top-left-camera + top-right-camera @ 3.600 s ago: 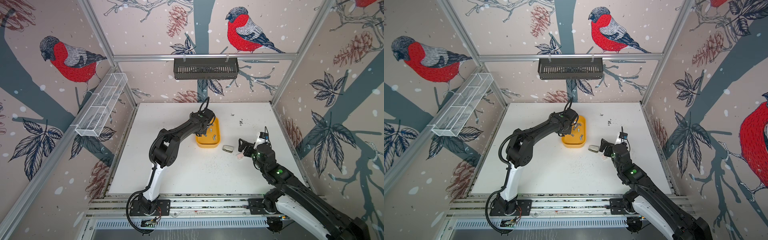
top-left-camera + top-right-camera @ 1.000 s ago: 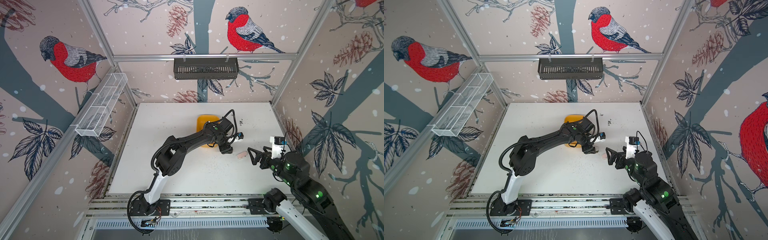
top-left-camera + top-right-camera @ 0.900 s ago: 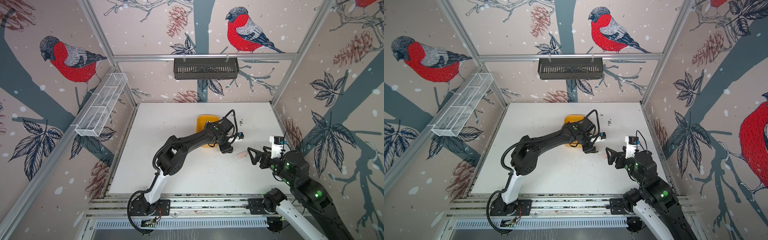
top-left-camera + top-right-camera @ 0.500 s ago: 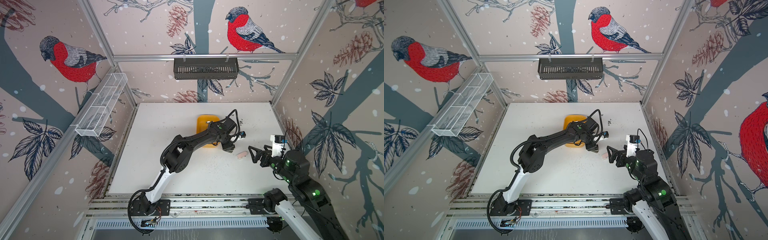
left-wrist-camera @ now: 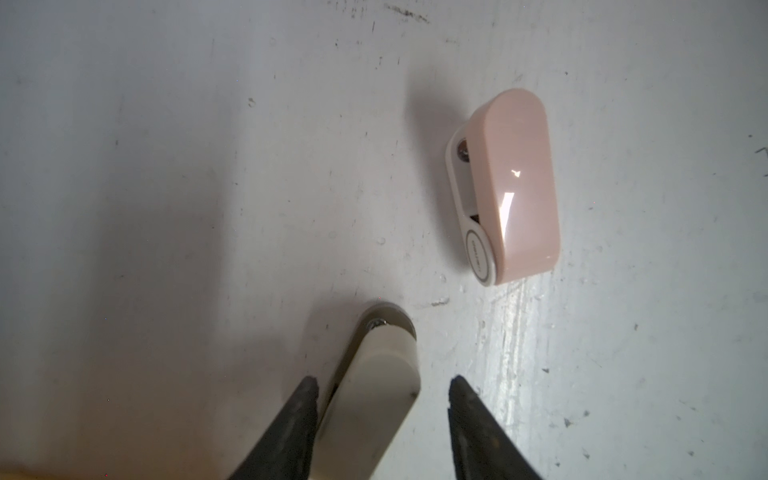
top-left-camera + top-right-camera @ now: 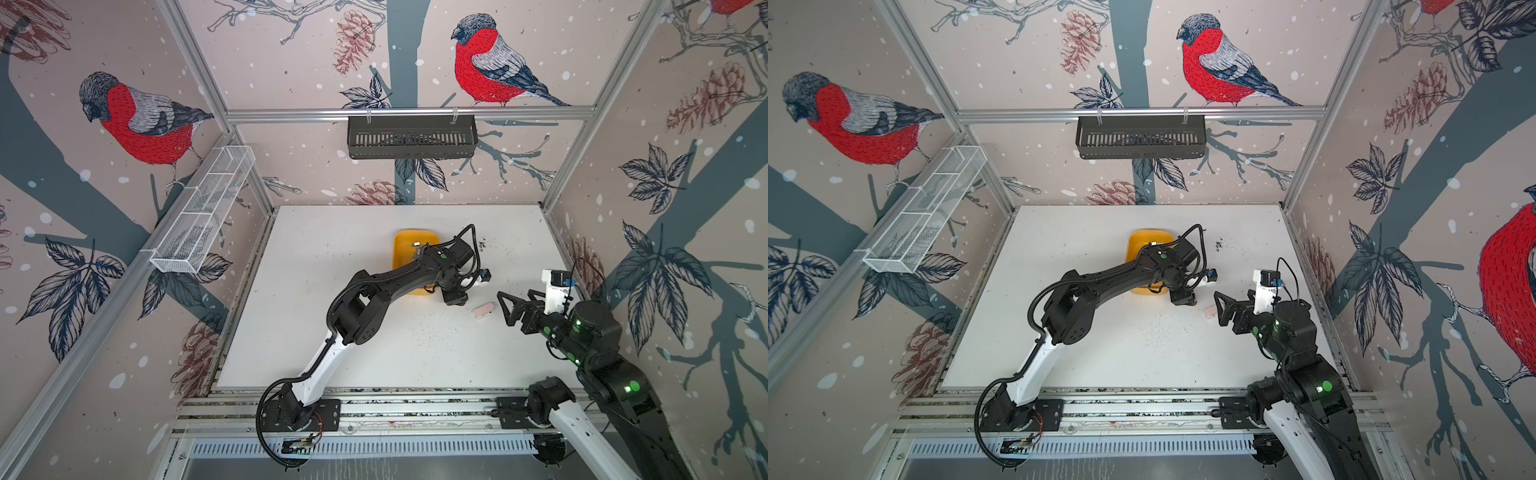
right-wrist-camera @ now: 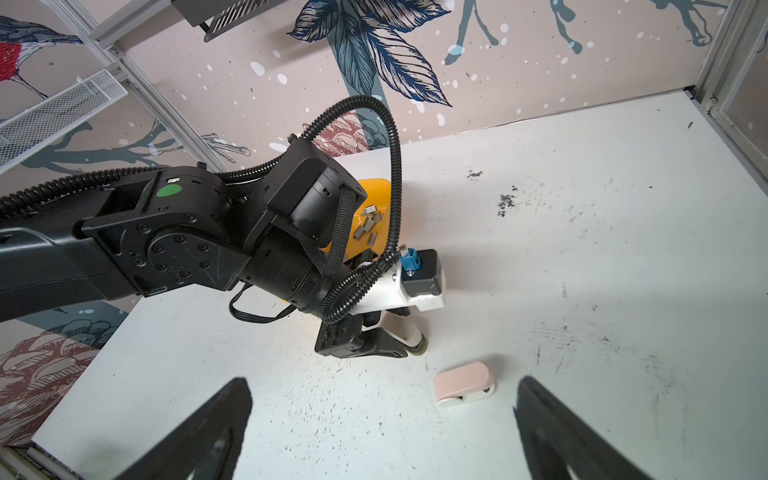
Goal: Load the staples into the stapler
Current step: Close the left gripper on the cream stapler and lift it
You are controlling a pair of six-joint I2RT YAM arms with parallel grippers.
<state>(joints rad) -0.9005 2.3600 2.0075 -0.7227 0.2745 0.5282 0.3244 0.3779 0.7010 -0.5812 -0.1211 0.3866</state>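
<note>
Left wrist view shows the left hand [image 5: 382, 380] half spread astride a cream stapler [image 5: 374, 415] on the surface [image 5: 166, 166]. One finger touches it and the other stands clear, so nothing is gripped. A pink stapler [image 5: 511, 183] lies near it, toward the right edge, and the right hand [image 7: 382, 382] hangs beside it, spread wide and empty. The staples [image 7: 368, 224] sit in the yellow tray [image 7: 376, 189] nearer the far edge. The step looks like securing a stapler. Next it needs a square pinch, then opening before a strip is fetched.
</note>
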